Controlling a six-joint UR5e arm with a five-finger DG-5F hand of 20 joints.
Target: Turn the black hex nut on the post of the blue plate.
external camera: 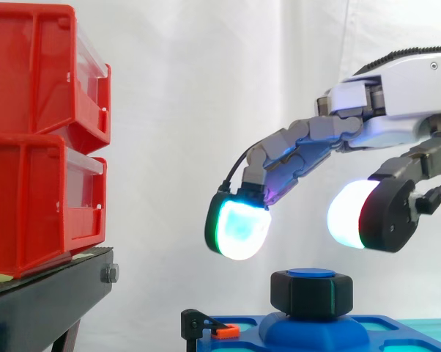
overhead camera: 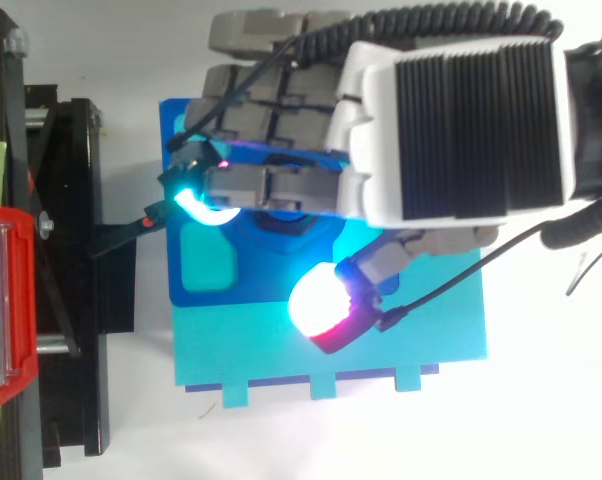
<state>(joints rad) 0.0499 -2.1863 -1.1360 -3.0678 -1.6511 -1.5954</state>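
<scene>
Low in the middle of the side view, the black hex nut (external camera: 312, 293) sits on the post (external camera: 310, 273) of the blue plate (external camera: 294, 336), with the post's blue top showing just above it. Over it hangs the hand (external camera: 396, 110), reaching in from the right edge, its fingers spread and holding nothing. The fingertips (external camera: 239, 227), glowing cyan and green, hang to the upper left of the nut. The thumb (external camera: 356, 213), glowing white and red, hangs to its upper right. Both pads are clear of the nut, with white curtain (external camera: 206, 88) visible in the gap.

That straddling pose looks chosen so that fingers and thumb can come down on opposite flats and pinch the nut before twisting. The turn itself seems not yet begun. From above, the hand (overhead camera: 461, 130) covers much of the plate, and a dark edge of the nut (overhead camera: 281, 220) peeps out beneath the fingers.

The blue plate lies on a paler cyan board (overhead camera: 421, 340). At the plate's left edge stands a small black clip with an orange tab (external camera: 215, 328), close to where the fingertips would descend, so it is the likeliest thing to be brushed. Further left, stacked red bins (external camera: 45, 132) rest on the black stand (external camera: 45, 304), well apart from the nut and not in its way.
</scene>
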